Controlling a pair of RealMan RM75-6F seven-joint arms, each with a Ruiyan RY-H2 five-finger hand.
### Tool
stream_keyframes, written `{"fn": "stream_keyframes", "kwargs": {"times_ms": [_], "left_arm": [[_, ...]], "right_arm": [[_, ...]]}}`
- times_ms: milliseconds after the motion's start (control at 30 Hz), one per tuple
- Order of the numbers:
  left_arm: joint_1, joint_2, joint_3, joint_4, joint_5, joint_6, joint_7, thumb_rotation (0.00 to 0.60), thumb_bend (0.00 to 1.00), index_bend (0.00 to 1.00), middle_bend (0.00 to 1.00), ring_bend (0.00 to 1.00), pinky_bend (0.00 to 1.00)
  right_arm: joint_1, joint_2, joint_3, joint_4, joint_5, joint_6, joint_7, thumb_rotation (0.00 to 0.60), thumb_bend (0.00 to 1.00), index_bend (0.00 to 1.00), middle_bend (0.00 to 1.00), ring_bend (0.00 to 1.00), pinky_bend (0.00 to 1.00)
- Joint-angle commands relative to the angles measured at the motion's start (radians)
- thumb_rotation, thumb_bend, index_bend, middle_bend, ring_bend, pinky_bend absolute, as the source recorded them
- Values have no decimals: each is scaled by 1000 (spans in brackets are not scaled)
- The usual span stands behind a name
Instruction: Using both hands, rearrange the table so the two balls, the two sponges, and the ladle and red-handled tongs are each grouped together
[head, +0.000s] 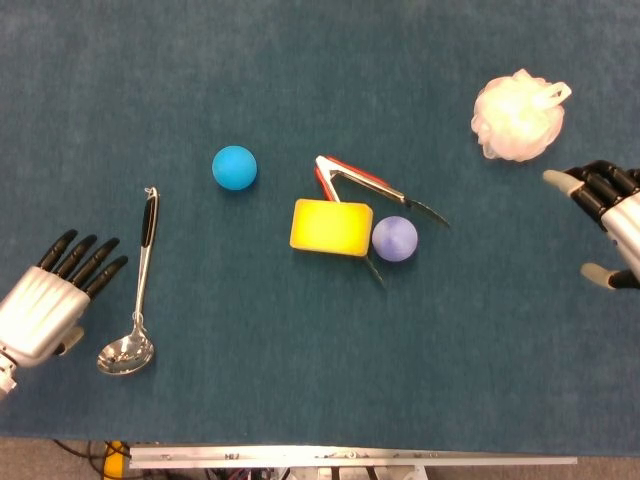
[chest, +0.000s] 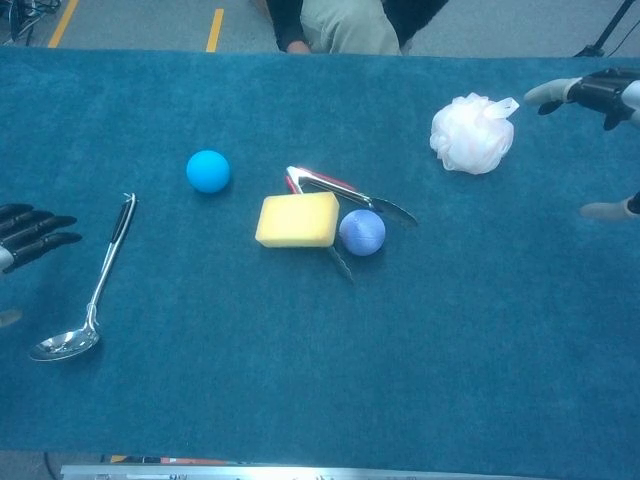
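A steel ladle (head: 137, 300) (chest: 90, 292) with a black grip lies at the left, bowl toward me. My left hand (head: 48, 302) (chest: 28, 233) is open just left of it, fingers spread, touching nothing. A cyan ball (head: 234, 166) (chest: 208, 171) sits left of centre. The yellow sponge (head: 331, 227) (chest: 297, 220) lies on the red-handled tongs (head: 366, 185) (chest: 340, 194), a purple ball between their arms. A white mesh sponge (head: 517, 116) (chest: 472, 133) rests at the far right. My right hand (head: 608, 222) (chest: 598, 95) hovers open beside it, apart from it.
A blue cloth covers the table (head: 300, 380) (chest: 300, 380); its front edge has a metal rail (head: 350, 458). A seated person (chest: 340, 25) is behind the far edge. Bare cloth lies along the front and between the ladle and the centre cluster.
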Motion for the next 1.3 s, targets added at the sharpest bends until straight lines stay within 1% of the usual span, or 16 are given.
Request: {"fn": "stream_keyframes", "kwargs": {"times_ms": [33, 333, 533, 667, 1300], "left_arm": [[10, -6, 9, 14, 1, 4, -5, 600, 223, 0, 0, 0, 34], [41, -46, 36, 96, 9, 18, -28, 600, 223, 0, 0, 0, 34], [54, -61, 45, 113, 6, 21, -48, 600, 223, 0, 0, 0, 34], [48, -57, 53, 74, 6, 2, -58, 600, 223, 0, 0, 0, 34], [-14, -26, 39, -89, 12, -86, 69, 600, 223, 0, 0, 0, 34]], "right_arm": [[-1, 1, 0, -1, 0, 1, 1, 600, 27, 161, 256, 197, 385], [2, 1, 1, -3, 1, -5, 0, 600, 26, 162, 255, 197, 385], [1, 1, 0, -6, 2, -5, -4, 600, 27, 161, 256, 197, 385], [-1, 3, 1, -6, 0, 0, -1, 600, 27, 161, 256, 197, 386], [-25, 21, -6, 28, -18, 39, 61, 600, 27, 161, 255, 197, 385]]}}
